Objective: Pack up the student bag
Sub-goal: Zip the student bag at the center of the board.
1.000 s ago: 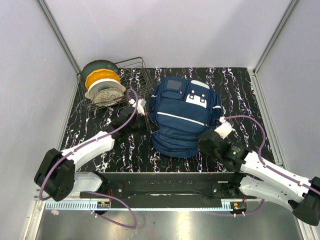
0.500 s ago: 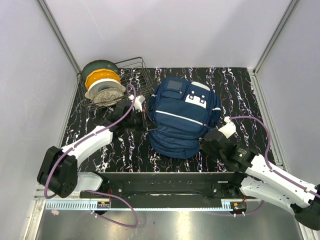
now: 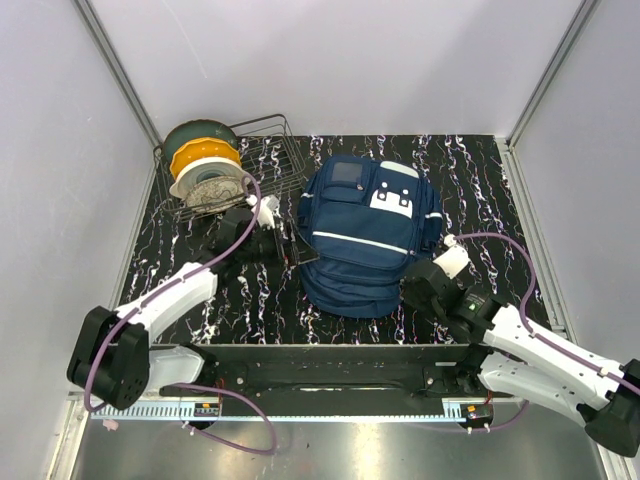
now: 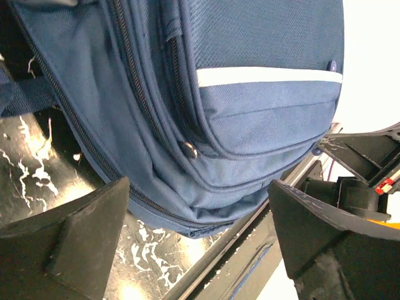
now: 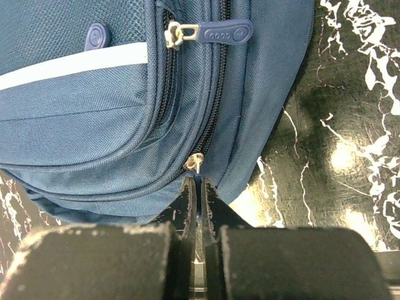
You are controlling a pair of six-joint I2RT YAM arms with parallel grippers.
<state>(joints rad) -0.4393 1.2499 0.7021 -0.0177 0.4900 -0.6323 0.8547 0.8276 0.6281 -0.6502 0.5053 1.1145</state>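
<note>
The student bag (image 3: pixel 368 232) lies flat on the dark marbled table, navy blue with white stripes and white patches. My left gripper (image 3: pixel 296 248) stands open at the bag's left edge. In the left wrist view its fingers (image 4: pixel 69 240) are spread wide, with the student bag (image 4: pixel 250 119) ahead of them and nothing between them. At the bag's near right corner, my right gripper (image 3: pixel 408 288) is shut. The right wrist view shows this gripper (image 5: pixel 199 187) pinching the thin pull of a metal zipper slider (image 5: pixel 195 162) on a closed zipper of the bag (image 5: pixel 94 106).
A wire rack (image 3: pixel 270 165) holding stacked bowls (image 3: pixel 205 165) stands at the back left, close to the left arm. Grey walls enclose the table on three sides. The black base rail (image 3: pixel 330 365) runs along the near edge.
My left gripper has opened at the bag's left side and drawn back slightly to the left. The right gripper stays shut at the zipper, barely shifted.
</note>
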